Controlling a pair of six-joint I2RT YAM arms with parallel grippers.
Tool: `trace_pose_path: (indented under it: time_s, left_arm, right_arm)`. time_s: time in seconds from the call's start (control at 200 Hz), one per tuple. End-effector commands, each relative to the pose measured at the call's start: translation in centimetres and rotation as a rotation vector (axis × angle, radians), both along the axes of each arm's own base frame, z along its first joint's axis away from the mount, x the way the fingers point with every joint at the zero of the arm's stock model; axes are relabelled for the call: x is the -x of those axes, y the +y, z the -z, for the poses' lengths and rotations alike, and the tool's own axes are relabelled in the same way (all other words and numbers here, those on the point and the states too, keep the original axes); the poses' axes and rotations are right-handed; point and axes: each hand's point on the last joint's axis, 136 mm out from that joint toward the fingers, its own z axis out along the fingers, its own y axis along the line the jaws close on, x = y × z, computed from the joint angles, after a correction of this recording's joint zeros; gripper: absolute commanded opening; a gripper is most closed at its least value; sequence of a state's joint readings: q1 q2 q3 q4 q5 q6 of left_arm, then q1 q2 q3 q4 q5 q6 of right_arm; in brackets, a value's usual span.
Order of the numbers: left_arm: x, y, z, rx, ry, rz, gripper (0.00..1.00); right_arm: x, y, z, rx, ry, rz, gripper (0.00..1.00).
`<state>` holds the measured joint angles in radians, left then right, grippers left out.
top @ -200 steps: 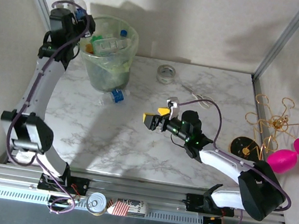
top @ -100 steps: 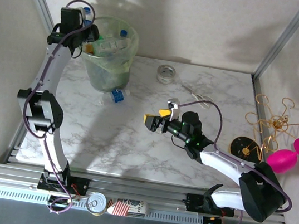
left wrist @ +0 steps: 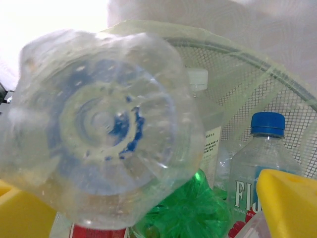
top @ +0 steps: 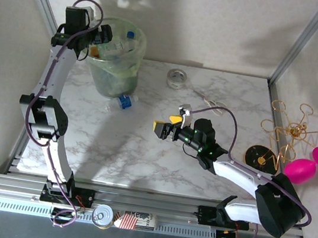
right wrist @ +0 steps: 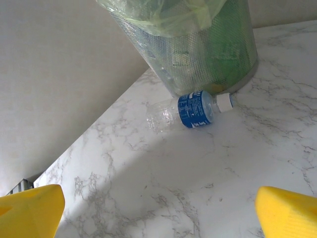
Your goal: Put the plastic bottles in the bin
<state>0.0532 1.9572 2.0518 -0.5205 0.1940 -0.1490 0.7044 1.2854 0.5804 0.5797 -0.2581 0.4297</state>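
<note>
As the left arm reaches over the bin: its left gripper (top: 101, 34) hangs above the bin's (top: 115, 73) rim, fingers pointing down into the bin.
Left pincer: apart. In the left wrist view the yellow fingers (left wrist: 287, 198) sit at the frame's two lower corners, and a clear bottle (left wrist: 99, 129) is seen base-on between them. The right-hand pad stands clear of the bottle. Whether the other pad touches it cannot be told.
Clear bottle, position: directly over the bin's mouth, above the bottles inside. By the look of it, it is no longer gripped and is on its way in.
Bin contents: several bottles piled to near the rim, among them a green bottle (left wrist: 183, 213), a blue-capped bottle (left wrist: 260, 163) and a white-capped bottle (left wrist: 200, 99).
Right pincer: the right gripper (top: 166, 129) is apart and holds nothing. It hovers over mid-table, well apart from the bin and facing it.
Remaining bottle: one blue-labelled bottle (right wrist: 190, 110) with a white cap lies on its side on the marble table (top: 142, 152), just beside the bin's foot.
Progress, as judged: nearly complete. Most bottles are binned, one is at the mouth, and one is left on the table.
Step left: fetch the blue-labelled bottle, which the right arm faces.
</note>
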Motion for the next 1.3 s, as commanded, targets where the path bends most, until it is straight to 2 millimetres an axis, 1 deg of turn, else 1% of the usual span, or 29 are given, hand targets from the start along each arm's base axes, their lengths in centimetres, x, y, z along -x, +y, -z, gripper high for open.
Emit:
trace_pose_path:
  time_s: [0.0, 0.125, 0.18, 0.346, 0.421, 0.491, 0.571, 0.596, 0.601, 0.611, 0.646, 0.776, 0.801, 0.831, 0.971, 1.032, 1.037, 1.042, 1.047, 1.052, 1.057, 1.062, 1.067, 1.072, 1.077, 1.082, 1.162, 1.202, 1.292]
  left_arm:
    - [1.2, 0.7, -3.4, -0.015, -0.059, -0.041, 1.00]
    - [1.7, 0.9, -5.1, 0.000, -0.100, -0.060, 1.00]
    - [2.1, 0.8, -6.3, 0.015, -0.127, -0.067, 0.99]
    - [4.1, -1.0, -10.7, 0.070, -0.229, -0.028, 1.00]
    - [5.7, -2.4, -12.6, 0.085, -0.278, -0.003, 1.00]
    - [7.4, -3.5, -13.5, 0.102, -0.313, 0.020, 1.00]
    - [9.6, -4.5, -14.0, 0.137, -0.356, 0.035, 1.00]
    - [10.2, -4.6, -13.7, 0.152, -0.363, 0.037, 1.00]
    - [10.4, -4.6, -14.0, 0.156, -0.371, 0.038, 1.00]
    - [10.5, -4.7, -13.6, 0.161, -0.368, 0.038, 1.00]
    - [11.7, -4.9, -13.7, 0.182, -0.391, 0.039, 1.00]
    - [15.1, -5.5, -11.4, 0.233, -0.412, 0.033, 1.00]
    - [15.5, -5.7, -10.3, 0.239, -0.400, 0.029, 1.00]
    - [16.4, -5.9, -9.8, 0.246, -0.405, 0.025, 1.00]
    - [19.1, -6.3, -4.2, 0.291, -0.359, -0.006, 1.00]
    - [19.8, -6.1, -0.8, 0.310, -0.329, -0.026, 1.00]
    - [19.8, -6.1, -0.2, 0.310, -0.318, -0.031, 1.00]
    - [20.0, -6.0, -0.5, 0.313, -0.329, -0.033, 1.00]
    - [20.0, -6.0, 0.5, 0.312, -0.310, -0.039, 1.00]
    - [20.0, -6.0, 0.8, 0.314, -0.307, -0.043, 1.00]
    - [20.1, -5.9, 0.6, 0.317, -0.316, -0.044, 1.00]
    - [20.2, -5.9, 1.5, 0.316, -0.301, -0.048, 1.00]
    - [20.3, -5.9, 1.2, 0.321, -0.312, -0.048, 1.00]
    - [20.3, -5.9, 1.4, 0.324, -0.310, -0.051, 1.00]
    - [20.3, -5.9, 1.8, 0.325, -0.306, -0.052, 1.00]
    - [20.4, -5.9, 2.7, 0.323, -0.289, -0.056, 1.00]
    - [21.2, -5.6, 6.6, 0.339, -0.260, -0.080, 0.99]
    - [21.4, -5.5, 8.2, 0.343, -0.252, -0.091, 1.00]
    - [21.6, -5.1, 10.8, 0.347, -0.251, -0.111, 1.00]
  right_arm:
    - [-0.2, -0.5, -0.3, -0.001, -0.022, 0.018, 0.99]
    - [-0.2, -0.4, -0.2, -0.001, -0.018, 0.016, 0.99]
    - [-0.2, -0.4, -0.3, -0.002, -0.020, 0.017, 0.99]
    - [-0.4, -0.3, -0.2, -0.001, -0.017, 0.019, 0.99]
    - [-0.3, -0.2, -0.2, -0.007, -0.016, 0.015, 0.99]
    - [-0.4, -0.1, -0.4, -0.014, -0.017, 0.012, 0.99]
    - [-0.4, 0.0, -0.4, -0.018, -0.018, 0.009, 0.99]
    - [-0.4, 0.0, -0.4, -0.017, -0.018, 0.008, 0.99]
    - [-0.4, 0.0, -0.4, -0.018, -0.019, 0.007, 0.99]
    - [-0.4, 0.0, -0.4, -0.018, -0.018, 0.008, 0.99]
    - [-0.4, 0.1, -0.4, -0.018, -0.018, 0.007, 0.99]
    - [-0.5, 0.2, -0.3, -0.014, -0.015, 0.000, 0.99]
    - [-0.4, 0.3, -0.3, -0.014, -0.015, -0.001, 0.99]
    - [-0.4, 0.3, -0.2, -0.015, -0.011, -0.003, 0.99]
    - [-0.5, 0.5, -0.2, -0.024, -0.004, -0.007, 0.99]
    - [-0.5, 0.7, 0.0, -0.025, 0.004, -0.014, 0.99]
    - [-0.5, 0.7, 0.0, -0.025, 0.003, -0.014, 0.99]
    - [-0.5, 0.7, 0.0, -0.026, 0.005, -0.014, 0.99]
    - [-0.5, 0.7, 0.0, -0.026, 0.005, -0.015, 0.99]
    - [-0.5, 0.7, 0.0, -0.026, 0.005, -0.016, 0.99]
    - [-0.5, 0.7, 0.0, -0.026, 0.006, -0.015, 0.99]
    - [-0.5, 0.7, 0.0, -0.026, 0.006, -0.016, 0.99]
    - [-0.5, 0.7, 0.0, -0.027, 0.008, -0.017, 0.99]
    - [-0.5, 0.8, 0.0, -0.027, 0.007, -0.017, 0.99]
    - [-0.5, 0.8, 0.0, -0.027, 0.008, -0.017, 0.99]
    - [-0.6, 0.8, 0.0, -0.027, 0.009, -0.017, 0.99]
    - [-0.6, 1.0, 0.1, -0.031, 0.016, -0.024, 0.99]
    - [-0.7, 1.1, 0.3, -0.030, 0.022, -0.025, 0.99]
    - [-0.8, 1.3, 0.5, -0.031, 0.034, -0.030, 0.99]
